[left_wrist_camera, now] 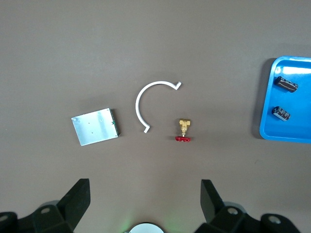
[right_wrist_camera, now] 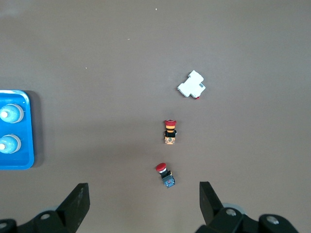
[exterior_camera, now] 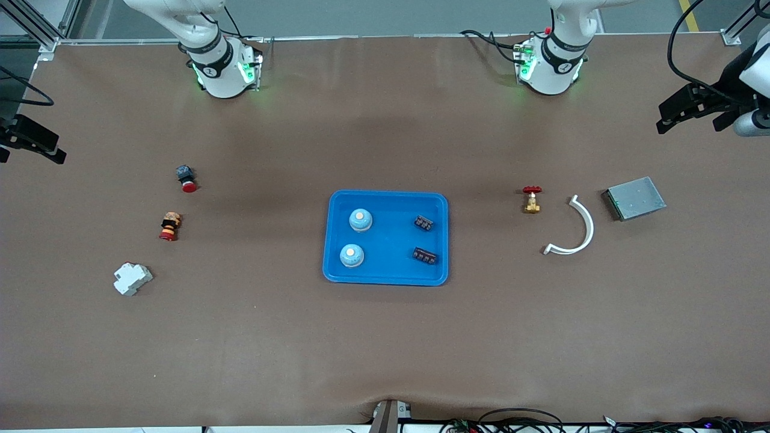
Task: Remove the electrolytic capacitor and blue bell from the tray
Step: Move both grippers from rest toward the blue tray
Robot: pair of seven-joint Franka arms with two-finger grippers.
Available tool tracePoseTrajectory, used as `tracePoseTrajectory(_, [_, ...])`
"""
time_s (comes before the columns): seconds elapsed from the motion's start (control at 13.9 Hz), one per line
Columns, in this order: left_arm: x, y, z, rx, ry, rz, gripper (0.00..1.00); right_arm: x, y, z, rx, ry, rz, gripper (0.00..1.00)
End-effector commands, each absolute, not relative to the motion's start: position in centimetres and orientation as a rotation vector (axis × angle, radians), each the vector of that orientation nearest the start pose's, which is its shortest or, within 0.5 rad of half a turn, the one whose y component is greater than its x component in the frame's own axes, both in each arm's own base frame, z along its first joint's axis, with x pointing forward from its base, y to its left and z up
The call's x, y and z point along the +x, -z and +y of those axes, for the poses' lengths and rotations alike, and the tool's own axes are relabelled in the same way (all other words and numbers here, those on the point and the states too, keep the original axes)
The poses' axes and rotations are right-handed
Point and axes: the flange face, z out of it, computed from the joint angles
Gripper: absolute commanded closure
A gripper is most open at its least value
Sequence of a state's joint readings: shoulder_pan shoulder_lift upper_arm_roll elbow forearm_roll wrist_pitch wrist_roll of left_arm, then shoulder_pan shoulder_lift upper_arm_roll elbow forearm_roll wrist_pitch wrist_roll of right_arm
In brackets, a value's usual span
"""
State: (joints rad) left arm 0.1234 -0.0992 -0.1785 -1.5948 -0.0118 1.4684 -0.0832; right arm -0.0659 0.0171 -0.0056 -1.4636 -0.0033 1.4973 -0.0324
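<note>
A blue tray (exterior_camera: pixel 391 240) sits mid-table. In it are two light-blue bells (exterior_camera: pixel 360 220) (exterior_camera: pixel 351 255) toward the right arm's end and two black capacitors (exterior_camera: pixel 423 223) (exterior_camera: pixel 425 256) toward the left arm's end. The left wrist view shows the capacitors (left_wrist_camera: pixel 285 84) (left_wrist_camera: pixel 281 113) in the tray (left_wrist_camera: pixel 291 135). The right wrist view shows the bells (right_wrist_camera: pixel 10 114) (right_wrist_camera: pixel 8 144) in the tray (right_wrist_camera: pixel 14 164). My left gripper (left_wrist_camera: pixel 144 189) is open and empty, high over bare table. My right gripper (right_wrist_camera: pixel 142 189) is open and empty, high over bare table. Both hands show in the front view.
Toward the left arm's end lie a red-handled brass valve (exterior_camera: pixel 532 199), a white curved piece (exterior_camera: pixel 574 231) and a grey metal box (exterior_camera: pixel 634 198). Toward the right arm's end lie two red push buttons (exterior_camera: pixel 186 178) (exterior_camera: pixel 170 226) and a white breaker (exterior_camera: pixel 132 278).
</note>
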Motion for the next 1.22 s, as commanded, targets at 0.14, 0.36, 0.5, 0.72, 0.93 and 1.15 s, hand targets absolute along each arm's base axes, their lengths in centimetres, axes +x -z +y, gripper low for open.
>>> tracePoseTrajectory(0.14, [51.4,-66.6,-2.1,-3.118,-0.027,-0.095,0.00,55.4,-66.1,-3.7,-3.134,0.037,0.081,0.00])
tracePoseTrajectory(0.36, [53.0,-63.0,-1.4,-3.118,-0.138,-0.109,0.00,55.4,-66.1,-3.7,-3.134,0.037,0.081,0.00])
tracePoseTrajectory(0.5, [53.6,-60.0,-2.2,-3.126,-0.233,-0.136,0.00,55.4,-66.1,-3.7,-3.126,0.037,0.077,0.00])
tracePoseTrajectory(0.72, [54.1,-55.9,-3.0,-3.115,-0.303,-0.260,0.00,55.4,-66.1,-3.4,-3.114,0.033,0.073,0.00])
tracePoseTrajectory(0.93, [53.8,-51.0,-3.6,-3.105,-0.349,-0.248,0.00,55.9,-64.8,1.0,-3.072,0.029,0.181,0.00])
tracePoseTrajectory(1.15, [52.9,-45.9,-4.3,-3.097,-0.365,-0.250,0.00,56.9,-62.5,7.3,-3.056,0.045,0.371,0.00])
